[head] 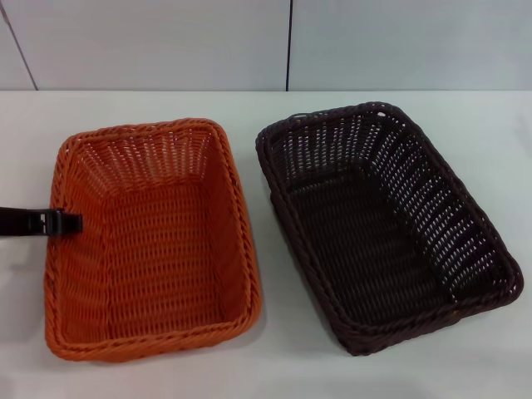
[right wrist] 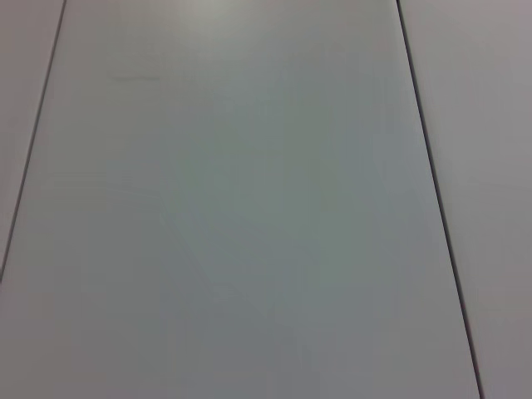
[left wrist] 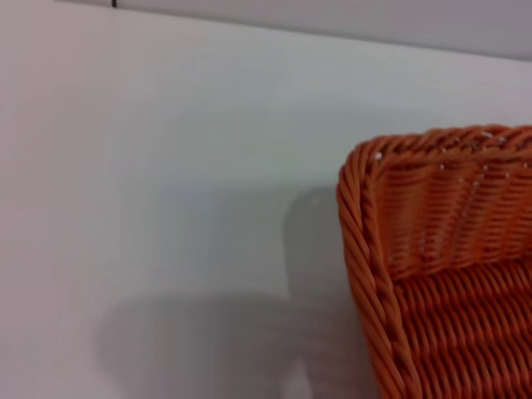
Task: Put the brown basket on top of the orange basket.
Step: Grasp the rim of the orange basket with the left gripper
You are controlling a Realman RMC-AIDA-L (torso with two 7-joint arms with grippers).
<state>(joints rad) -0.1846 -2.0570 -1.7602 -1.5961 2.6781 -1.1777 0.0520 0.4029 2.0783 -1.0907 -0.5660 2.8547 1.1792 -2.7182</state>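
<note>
The orange basket (head: 154,241) sits empty on the left half of the white table. To its right, a small gap away, lies the brown basket (head: 382,224), turned a little and also empty. My left gripper (head: 60,221) comes in from the left edge of the head view, and its dark tip reaches the orange basket's left rim. The left wrist view holds one corner of the orange basket (left wrist: 440,266) and bare table beside it. My right gripper is out of view; its wrist camera sees only pale panels.
The white table (head: 274,357) runs on in front of and behind both baskets. A pale panelled wall (head: 166,41) stands behind the table's far edge.
</note>
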